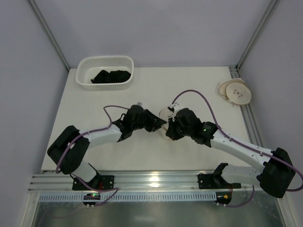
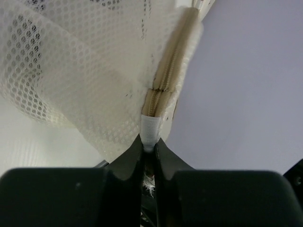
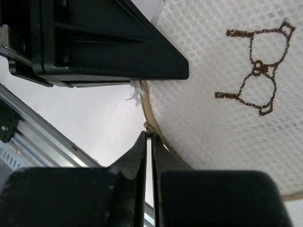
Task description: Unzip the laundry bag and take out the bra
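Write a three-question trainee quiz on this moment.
1. Short answer: what lies in the basket?
2. True or false: the bag rests inside the basket.
3. Pick one: the left gripper pinches A) the white tab at the end of the bag's zip; B) the basket's rim; C) nothing, its jaws stand wide open.

Key: 1. black cloth. 2. False: it is held between the two arms, out in the middle of the table. 3. A.
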Controlling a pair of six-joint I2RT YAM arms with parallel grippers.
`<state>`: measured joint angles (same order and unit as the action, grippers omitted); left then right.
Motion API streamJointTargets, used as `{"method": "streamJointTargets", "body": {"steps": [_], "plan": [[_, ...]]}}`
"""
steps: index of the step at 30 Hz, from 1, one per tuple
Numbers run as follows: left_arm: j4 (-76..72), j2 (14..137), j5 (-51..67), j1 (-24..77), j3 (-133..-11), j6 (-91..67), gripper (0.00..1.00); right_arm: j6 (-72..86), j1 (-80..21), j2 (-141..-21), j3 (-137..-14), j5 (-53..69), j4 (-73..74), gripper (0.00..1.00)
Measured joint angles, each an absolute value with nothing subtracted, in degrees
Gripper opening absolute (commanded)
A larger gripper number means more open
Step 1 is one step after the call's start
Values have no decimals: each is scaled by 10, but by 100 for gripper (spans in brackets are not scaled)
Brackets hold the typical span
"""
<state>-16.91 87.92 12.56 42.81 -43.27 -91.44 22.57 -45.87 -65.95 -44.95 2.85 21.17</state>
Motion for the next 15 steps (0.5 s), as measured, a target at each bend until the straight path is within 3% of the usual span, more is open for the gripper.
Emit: {"method": "streamJointTargets", "body": {"steps": [1,15], "plan": [[-168,881,125,429,-433,-915,0,226,-459,-659,-449,28,213,4],[-111,875,145,375,-438,-844,0,231,-459,-668,-469,-29,296,4]]}}
